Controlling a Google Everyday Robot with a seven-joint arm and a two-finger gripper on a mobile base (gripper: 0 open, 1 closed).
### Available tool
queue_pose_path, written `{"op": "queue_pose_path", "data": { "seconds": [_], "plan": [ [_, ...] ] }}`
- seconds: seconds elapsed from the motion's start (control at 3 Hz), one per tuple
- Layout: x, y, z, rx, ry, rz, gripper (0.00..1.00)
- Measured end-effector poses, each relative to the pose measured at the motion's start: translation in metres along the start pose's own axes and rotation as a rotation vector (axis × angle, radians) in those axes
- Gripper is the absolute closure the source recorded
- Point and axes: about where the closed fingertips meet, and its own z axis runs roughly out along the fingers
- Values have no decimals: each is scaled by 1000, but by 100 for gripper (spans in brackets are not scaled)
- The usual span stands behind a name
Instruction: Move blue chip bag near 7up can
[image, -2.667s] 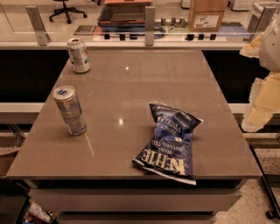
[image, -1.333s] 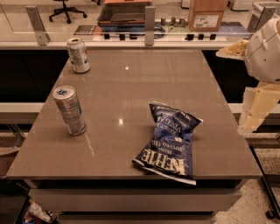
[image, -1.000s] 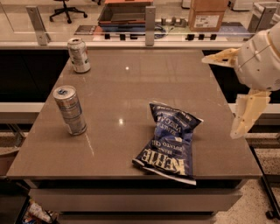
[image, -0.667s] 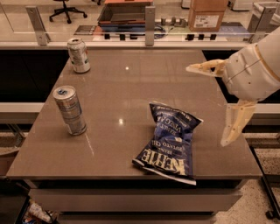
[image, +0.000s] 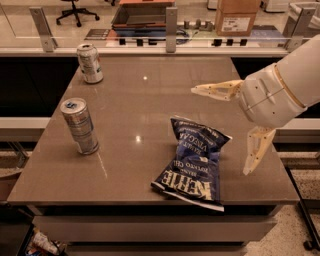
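The blue chip bag (image: 194, 162), crumpled dark blue foil with white lettering, lies flat near the table's front right. The 7up can (image: 90, 63), whitish with greenish markings, stands upright at the far left corner. My gripper (image: 222, 132) is open, its two pale fingers spread wide: one finger (image: 216, 90) points left above the bag, the other (image: 256, 150) hangs down to the bag's right. The gripper is above and right of the bag and holds nothing.
A taller slim silver can with a blue top (image: 79, 126) stands at the left of the brown table (image: 140, 100). A glass railing with metal posts (image: 171, 22) runs behind the table. A cardboard box (image: 236, 16) sits beyond it.
My gripper and arm have come in from the right edge, moving left over the table toward the chip bag. The bag and both cans have not moved.
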Motion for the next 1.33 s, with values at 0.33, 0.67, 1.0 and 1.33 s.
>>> {"op": "queue_pose_path", "data": {
  "seconds": [0.33,0.67,1.0,1.33],
  "plan": [
    [-2,-6,9,5,34,-6,0],
    [-3,-12,35,4,61,-10,0],
    [-6,-14,57,15,109,-20,0],
    [-9,-7,74,-13,157,-21,0]
  ]
}}
